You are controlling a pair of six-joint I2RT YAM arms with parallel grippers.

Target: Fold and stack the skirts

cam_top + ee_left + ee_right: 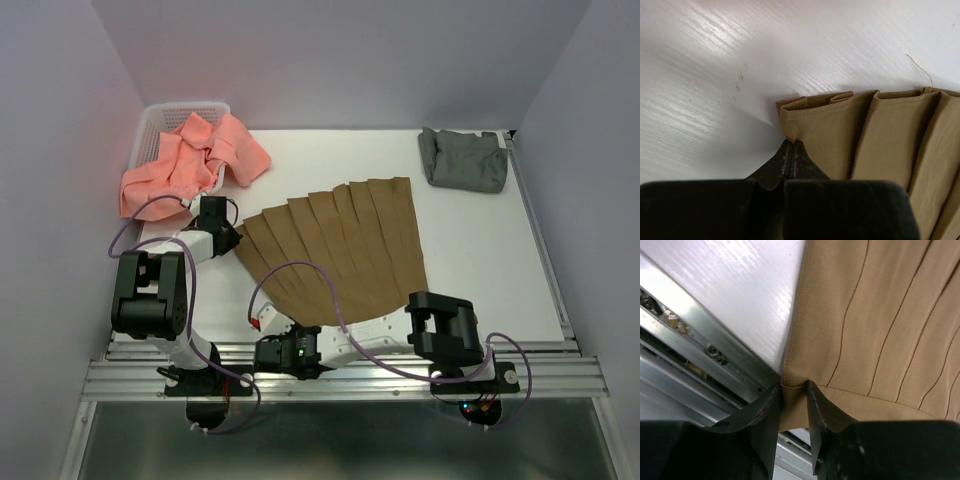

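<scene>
Tan skirt (345, 250) spread flat across worktop (490, 260). Hem corner clamped by left gripper (791, 146); waistband corner at near edge straddled by right gripper (794, 390), jaws apart. Two corners taken, likely for fold-over.

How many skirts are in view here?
3: the pink skirt draped over the white basket, far left; the tan pleated skirt spread mid-table; the grey skirt folded at the far right corner. More could lie hidden in the basket.

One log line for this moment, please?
left gripper: shut on tan skirt corner | right gripper: jaws astride its waistband | fold: not started
</scene>
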